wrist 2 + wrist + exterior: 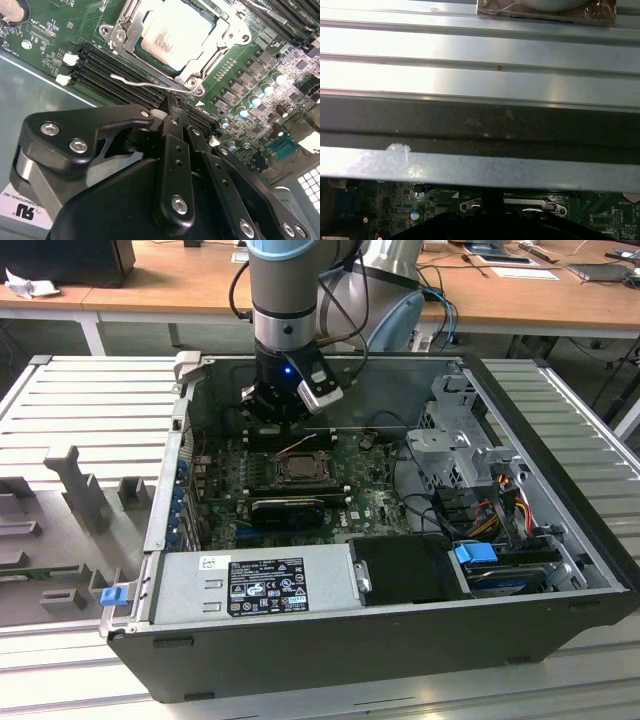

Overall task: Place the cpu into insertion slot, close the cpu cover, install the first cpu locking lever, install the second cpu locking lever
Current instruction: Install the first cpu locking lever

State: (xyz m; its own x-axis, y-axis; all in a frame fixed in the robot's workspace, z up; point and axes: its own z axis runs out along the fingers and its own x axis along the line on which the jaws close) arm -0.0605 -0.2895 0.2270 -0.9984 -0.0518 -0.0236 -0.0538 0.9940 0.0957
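Looks like the cpu (175, 35) is already sitting in the insertion slot (218, 24) under the lowered cpu cover (120, 37), while the gripper (175, 111), jaws clenched on nothing I can see, is hovering just beside the slot at a seemingly unlatched locking lever (145, 81).

A: Looks like pale matt metal on the cpu (177, 37), smudged mid-face.
B: Brighter on the cover (120, 37): bare glossy metal. Same for the lever (145, 82), thin shiny wire.
A: Glossy green lacquer across the board (45, 50).
B: Matt black and smooth on the gripper (174, 111), with bright screws. Dull dark sheet metal for the case (400, 640); ribbed, glaring pale metal for the table (90, 390).
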